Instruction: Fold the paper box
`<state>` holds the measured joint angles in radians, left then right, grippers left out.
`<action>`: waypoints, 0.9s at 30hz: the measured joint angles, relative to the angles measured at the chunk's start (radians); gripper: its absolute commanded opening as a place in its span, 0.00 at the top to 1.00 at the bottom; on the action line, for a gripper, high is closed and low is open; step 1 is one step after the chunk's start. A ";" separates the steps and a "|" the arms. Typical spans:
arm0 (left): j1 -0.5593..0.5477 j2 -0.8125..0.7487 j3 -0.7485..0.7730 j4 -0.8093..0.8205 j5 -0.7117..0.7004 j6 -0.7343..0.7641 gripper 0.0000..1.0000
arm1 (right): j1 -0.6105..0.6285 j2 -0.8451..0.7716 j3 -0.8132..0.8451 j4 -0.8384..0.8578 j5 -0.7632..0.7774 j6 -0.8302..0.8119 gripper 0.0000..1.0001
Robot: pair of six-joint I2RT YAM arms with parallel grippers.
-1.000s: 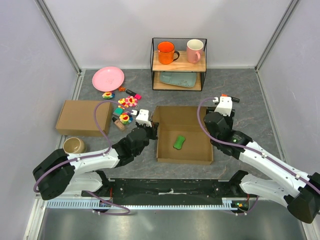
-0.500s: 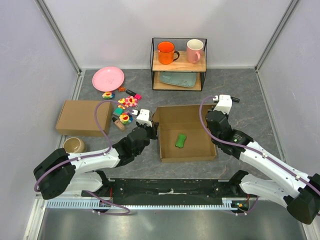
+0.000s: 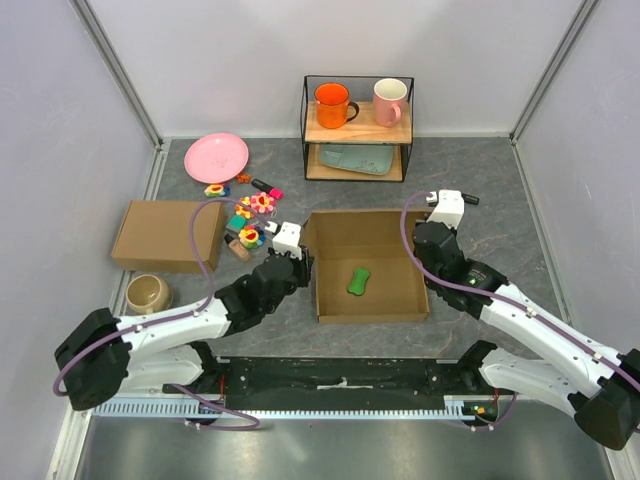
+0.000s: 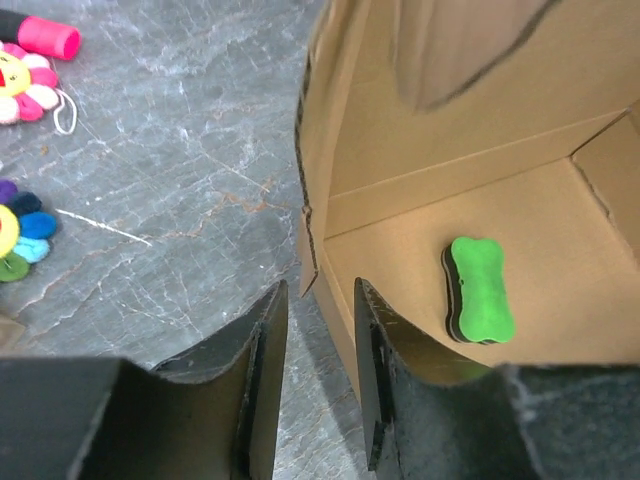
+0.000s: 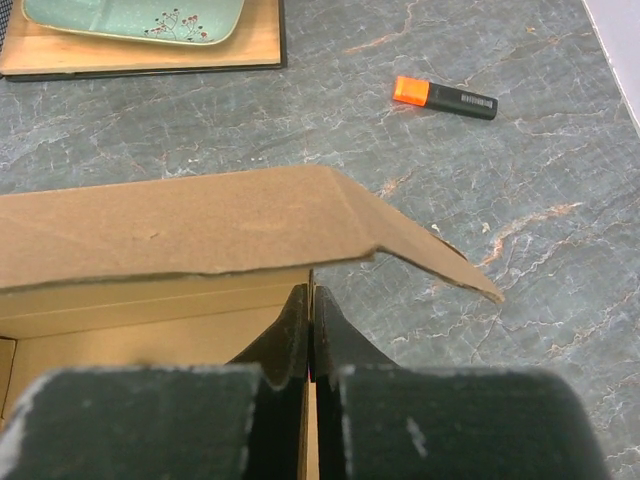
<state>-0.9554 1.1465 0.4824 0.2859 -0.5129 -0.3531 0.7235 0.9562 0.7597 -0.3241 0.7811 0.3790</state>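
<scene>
Open-topped paper box (image 3: 385, 295) lying between the two claws, left gripper (image 4: 320, 287) part-open just outside the box's left wall, green bone-shaped toy (image 4: 478, 290) inside just past its right finger, right gripper (image 5: 311, 293) closed tight, tips under the raised flap's edge, any hold unclear

I list the paper box (image 3: 390, 262) as matt brown corrugated cardboard with rough-cut edges, the table (image 3: 500, 200) as smooth grey stone-look, the rack (image 3: 362, 126) as black wire with wooden shelves, and the orange mug (image 3: 331, 104) as glossy.
</scene>
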 measured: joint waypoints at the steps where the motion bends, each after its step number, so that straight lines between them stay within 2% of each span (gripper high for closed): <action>1: 0.000 -0.020 0.003 -0.016 0.001 0.005 0.56 | 0.000 -0.001 0.000 -0.001 -0.002 0.000 1.00; 4: 0.000 -0.077 0.021 -0.053 0.004 0.029 0.49 | 0.000 -0.006 0.000 -0.003 -0.007 0.001 1.00; 7: 0.010 -0.146 0.040 -0.076 0.029 0.066 0.48 | 0.000 -0.015 0.000 -0.008 -0.019 0.002 1.00; 12: 0.093 -0.182 0.111 -0.116 0.134 0.110 0.48 | 0.000 -0.024 0.000 -0.013 -0.029 0.003 1.00; 17: 0.137 -0.140 0.154 -0.130 0.204 0.138 0.51 | 0.000 -0.024 0.000 -0.014 -0.047 0.011 1.00; 20: 0.138 -0.089 0.171 -0.132 0.228 0.145 0.59 | 0.000 -0.024 0.000 -0.015 -0.056 0.014 1.00; 21: 0.138 -0.073 0.175 -0.133 0.232 0.145 0.67 | 0.000 -0.025 0.000 -0.014 -0.061 0.014 1.00; 23: 0.138 -0.048 0.177 -0.134 0.237 0.144 0.75 | -0.001 -0.026 0.000 -0.015 -0.067 0.018 1.00; 24: 0.138 -0.042 0.177 -0.135 0.237 0.142 0.83 | -0.001 -0.026 0.000 -0.015 -0.069 0.018 1.00; 27: 0.141 -0.034 0.177 -0.135 0.237 0.133 0.91 | -0.001 -0.026 0.000 -0.017 -0.071 0.022 1.00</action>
<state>-0.8146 1.1130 0.6598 0.1513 -0.2764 -0.2203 0.7227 0.9298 0.7593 -0.3408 0.7105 0.4007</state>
